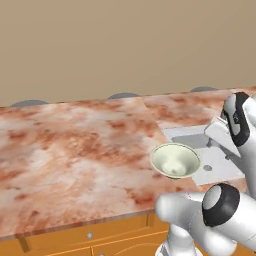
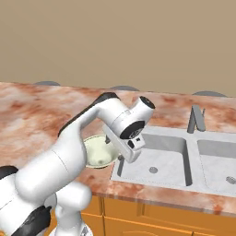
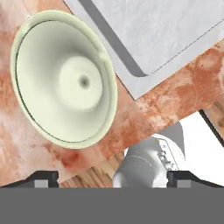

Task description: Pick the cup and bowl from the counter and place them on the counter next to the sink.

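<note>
The pale cream-green bowl (image 1: 175, 159) (image 2: 97, 152) (image 3: 65, 78) sits upright on the marbled counter (image 1: 75, 145), close to the left rim of the sink (image 2: 156, 159) (image 3: 153, 30). My gripper (image 3: 113, 177) (image 2: 123, 156) hangs well above the counter, near the bowl and the sink's left side. It is open, its fingertips (image 3: 43, 177) are spread wide, and nothing is between them. The bowl lies apart from the fingers, free of any grip. The cup is out of view.
A grey faucet (image 2: 197, 119) stands behind the sink, and a second basin (image 2: 221, 168) lies to its right. Orange cabinets (image 1: 90, 235) run under the counter's front edge. The marbled counter stretches wide to the left of the bowl.
</note>
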### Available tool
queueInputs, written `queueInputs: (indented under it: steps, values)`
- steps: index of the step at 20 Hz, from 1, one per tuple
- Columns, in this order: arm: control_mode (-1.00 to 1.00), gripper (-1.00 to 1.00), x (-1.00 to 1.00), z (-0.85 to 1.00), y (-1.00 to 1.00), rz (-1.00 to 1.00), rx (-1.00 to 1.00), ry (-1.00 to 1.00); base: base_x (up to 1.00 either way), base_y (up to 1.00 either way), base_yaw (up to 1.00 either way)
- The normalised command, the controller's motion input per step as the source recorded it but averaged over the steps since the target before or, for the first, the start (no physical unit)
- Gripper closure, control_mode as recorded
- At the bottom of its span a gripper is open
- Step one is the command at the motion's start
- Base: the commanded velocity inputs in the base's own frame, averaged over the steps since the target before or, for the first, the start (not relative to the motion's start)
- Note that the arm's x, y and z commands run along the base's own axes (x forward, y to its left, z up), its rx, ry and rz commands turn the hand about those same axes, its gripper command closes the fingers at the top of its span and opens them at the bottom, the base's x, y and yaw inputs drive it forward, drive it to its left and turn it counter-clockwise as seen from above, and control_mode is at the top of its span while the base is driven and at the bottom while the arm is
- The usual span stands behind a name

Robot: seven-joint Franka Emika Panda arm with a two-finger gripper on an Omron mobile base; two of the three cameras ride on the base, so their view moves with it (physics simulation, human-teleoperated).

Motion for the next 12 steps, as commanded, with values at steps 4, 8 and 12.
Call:
queueInputs:
  steps: [4,8,12]
  values:
    - [-1.00,-1.00,-0.78,0.59,0.22,0.01,-0.03,0.00,0.00,0.00,0.00]
    - [-1.00,-1.00,-0.15,0.21,0.61,0.03,-0.04,0.00,0.00,0.00,0.00]
    - [-1.00,-1.00,0.00,0.00,0.91,0.00,-0.06,-0.02,0.00,0.00,0.00]
